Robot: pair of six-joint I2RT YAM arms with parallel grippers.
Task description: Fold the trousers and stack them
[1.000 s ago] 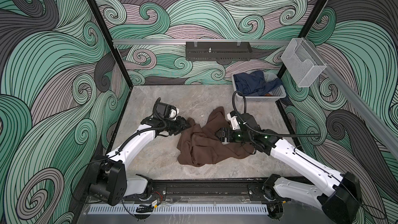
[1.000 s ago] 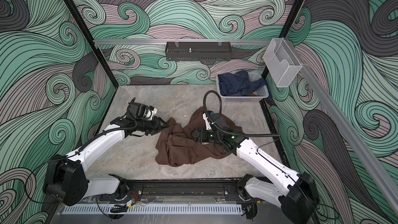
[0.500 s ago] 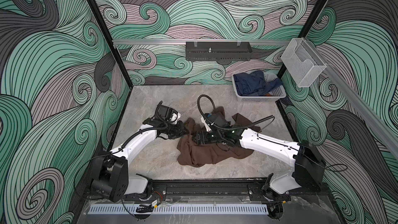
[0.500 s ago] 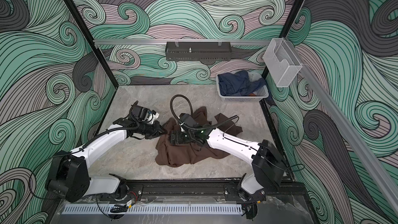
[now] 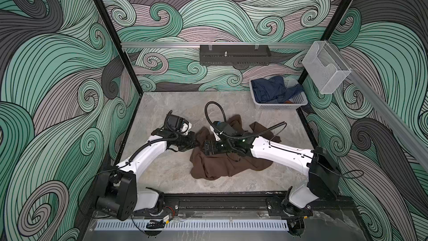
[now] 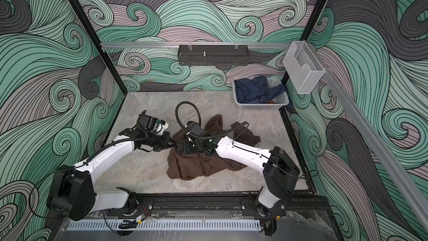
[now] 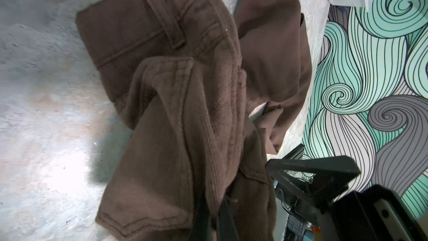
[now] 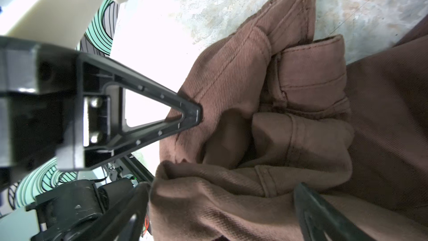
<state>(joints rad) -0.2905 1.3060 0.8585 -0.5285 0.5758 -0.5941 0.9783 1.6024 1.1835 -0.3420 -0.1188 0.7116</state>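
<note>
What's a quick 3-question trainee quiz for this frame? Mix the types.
1. True or false: the trousers lie neatly folded.
2. Which jaws are shut on the brown fabric? A left, B right, C both.
3. Fill in: the blue garments sit in the white ___.
Key: 1 false, they are crumpled. 2 A: left jaws grip, right jaws stand open. 3 basket.

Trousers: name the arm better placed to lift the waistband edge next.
Left, likely. The left gripper is shut on the trousers at their edge; the right gripper hangs open over them, holding nothing.
</note>
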